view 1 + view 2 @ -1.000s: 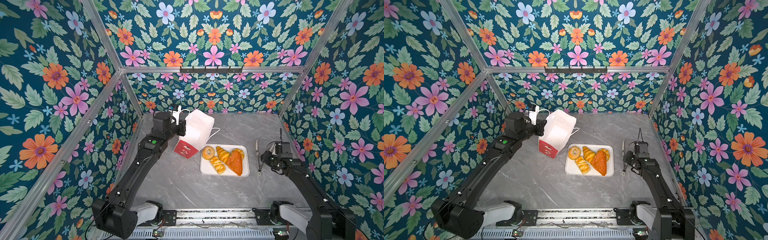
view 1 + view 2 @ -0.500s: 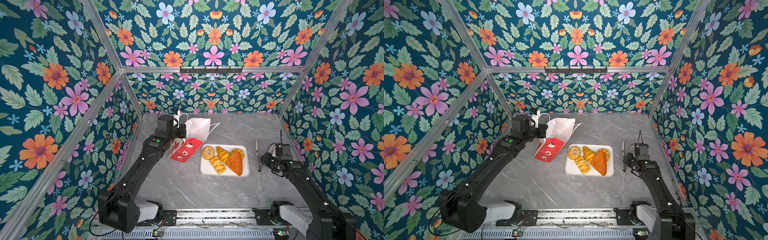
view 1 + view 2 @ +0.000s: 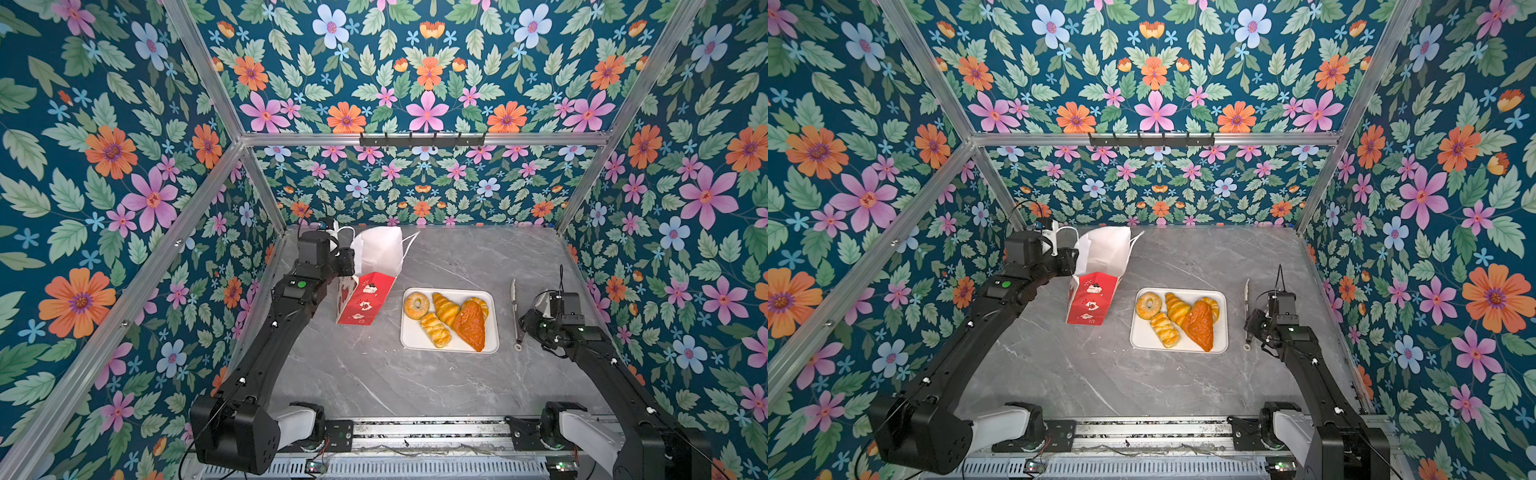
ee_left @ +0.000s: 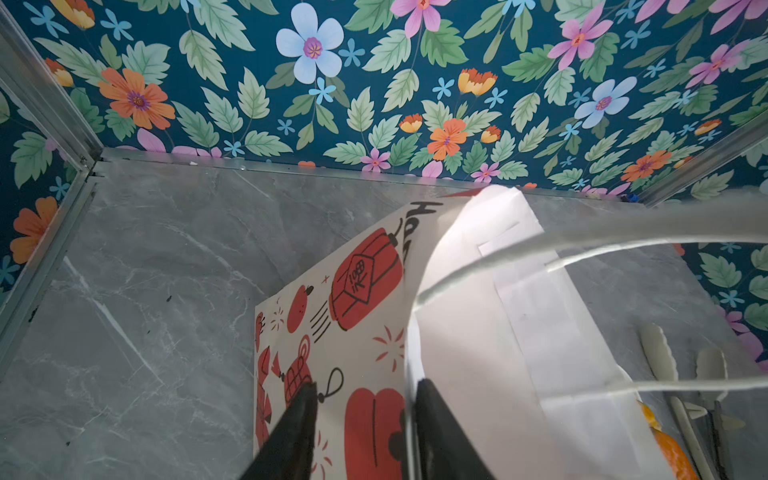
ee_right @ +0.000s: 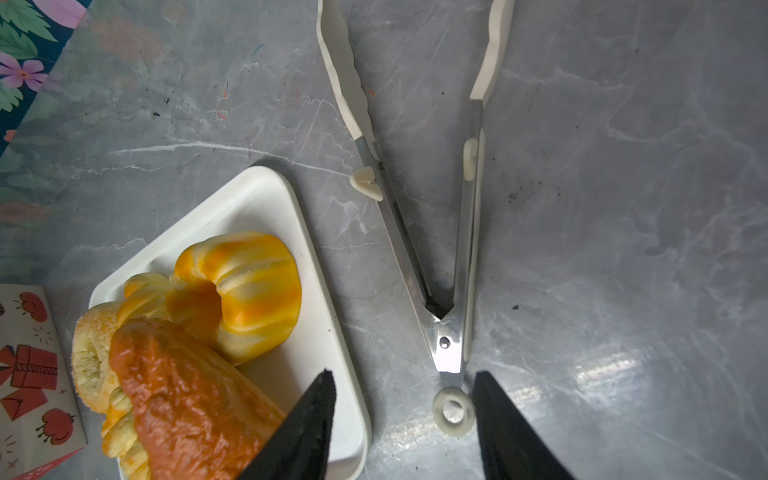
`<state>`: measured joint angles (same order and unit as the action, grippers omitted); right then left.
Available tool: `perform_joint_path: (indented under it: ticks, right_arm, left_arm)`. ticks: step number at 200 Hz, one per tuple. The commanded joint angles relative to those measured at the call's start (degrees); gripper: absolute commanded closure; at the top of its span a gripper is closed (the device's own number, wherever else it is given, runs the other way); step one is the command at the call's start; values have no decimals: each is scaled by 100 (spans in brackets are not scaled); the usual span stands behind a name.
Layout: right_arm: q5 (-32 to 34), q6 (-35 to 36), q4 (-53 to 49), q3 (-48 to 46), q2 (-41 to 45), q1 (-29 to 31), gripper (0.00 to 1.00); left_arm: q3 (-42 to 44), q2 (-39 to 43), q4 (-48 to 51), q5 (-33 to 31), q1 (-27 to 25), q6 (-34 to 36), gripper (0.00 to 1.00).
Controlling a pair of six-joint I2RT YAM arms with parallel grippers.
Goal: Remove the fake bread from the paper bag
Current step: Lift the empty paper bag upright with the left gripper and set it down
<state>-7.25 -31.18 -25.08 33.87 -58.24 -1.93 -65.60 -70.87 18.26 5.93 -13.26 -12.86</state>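
bag [image 3: 365,297]: red, cartoon prints, white inside
axis: upright, mouth facing up
my left fingers [image 4: 295,428]: spread
right fingers [image 5: 311,424]: spread too

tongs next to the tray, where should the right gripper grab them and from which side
Grip the tongs across both steel arms ahead of the hinge, coming down from above. They lie on their side in an open V, and likely only near the hinge are the arms close enough to fit between the open jaws of the right gripper, which hovers by the ring end.
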Motion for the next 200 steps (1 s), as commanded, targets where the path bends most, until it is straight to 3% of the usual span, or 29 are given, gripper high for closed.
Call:
perform_joint_path:
  ticks: [1,62,92,106,161,200]
  right_arm:
    - [-49,-29,141,-25,-1,0,45]
    - [-163,-80,203,-95,5,12,45]
    - [-223,-122,260,-135,16,9,45]
    - [-242,-138,282,-152,14,9,45]
    - [-269,-160,345,-246,57,9,45]
    - [-310,-200,433,-289,50,10,45]
  left_arm:
    - [13,83,207,-112,68,144,50]
    - [107,407,327,-191,305,231,45]
    - [184,486,134,98,350,148,88]
    - [172,492,-72,370,341,-26,100]
    - [-44,160,-772,1248,340,-796,100]
    - [107,-29,-1807,1814,308,-1842,100]
